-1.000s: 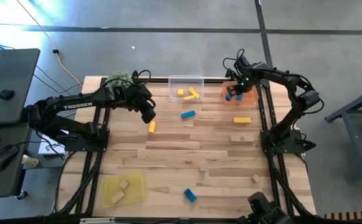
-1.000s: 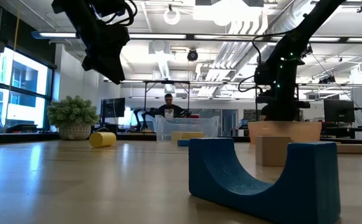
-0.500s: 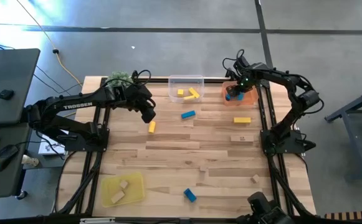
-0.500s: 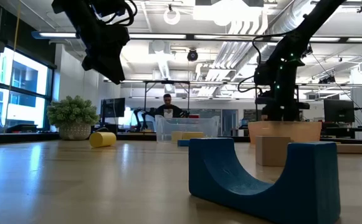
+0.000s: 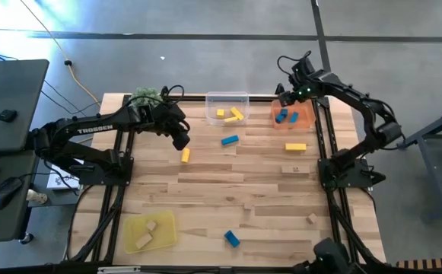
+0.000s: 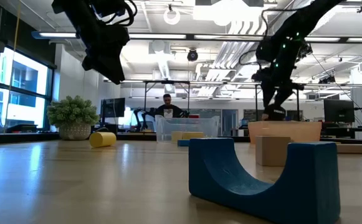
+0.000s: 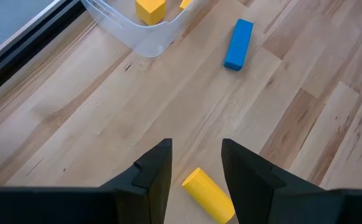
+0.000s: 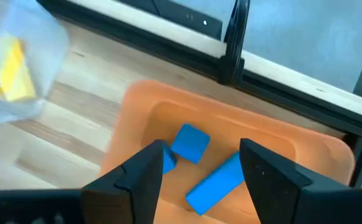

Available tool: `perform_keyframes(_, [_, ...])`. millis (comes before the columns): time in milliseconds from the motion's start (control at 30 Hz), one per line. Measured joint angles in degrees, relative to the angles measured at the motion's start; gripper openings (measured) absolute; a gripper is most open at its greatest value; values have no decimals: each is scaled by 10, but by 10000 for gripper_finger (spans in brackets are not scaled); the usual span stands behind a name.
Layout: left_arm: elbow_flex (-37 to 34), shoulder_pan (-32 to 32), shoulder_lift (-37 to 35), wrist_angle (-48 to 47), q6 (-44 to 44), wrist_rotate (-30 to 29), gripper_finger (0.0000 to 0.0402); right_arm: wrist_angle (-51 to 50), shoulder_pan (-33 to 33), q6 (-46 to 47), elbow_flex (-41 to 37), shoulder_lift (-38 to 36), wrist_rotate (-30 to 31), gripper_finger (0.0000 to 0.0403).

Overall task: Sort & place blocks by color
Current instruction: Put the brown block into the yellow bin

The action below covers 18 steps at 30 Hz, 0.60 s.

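My left gripper (image 7: 196,155) hangs open over a yellow cylinder block (image 7: 209,196), which lies on its side on the table between and below the fingers; in the low view the gripper (image 6: 109,65) is well above the wood. My right gripper (image 8: 199,155) is open above the orange tray (image 8: 168,106), where blue blocks (image 8: 190,143) rest on the tray floor. In the high view the left gripper (image 5: 181,141) is just beyond the yellow cylinder (image 5: 186,155), and the right gripper (image 5: 285,95) is over the far edge of the orange tray (image 5: 303,120).
A clear tray (image 5: 227,107) holds yellow blocks and a yellow tray (image 5: 151,230) holds plain wood ones. Loose on the table: a blue bar (image 5: 230,140), a yellow bar (image 5: 296,147), wood blocks (image 5: 295,169) (image 5: 310,219), a blue arch (image 5: 232,239). A green plant (image 5: 146,96) stands at the far left.
My right gripper has risen out of the orange tray and drawn toward the table's far edge; the blue blocks stay lying in the tray.
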Motion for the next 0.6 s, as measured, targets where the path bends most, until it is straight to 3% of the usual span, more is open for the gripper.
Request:
perform_keyframes(267, [10, 21, 0, 0, -9, -2, 130, -11, 45, 22, 0, -69, -42, 199])
perform_keyframes(600, [35, 21, 0, 1, 6, 0, 130, -38, 172, 63, 0, -109, -60, 199])
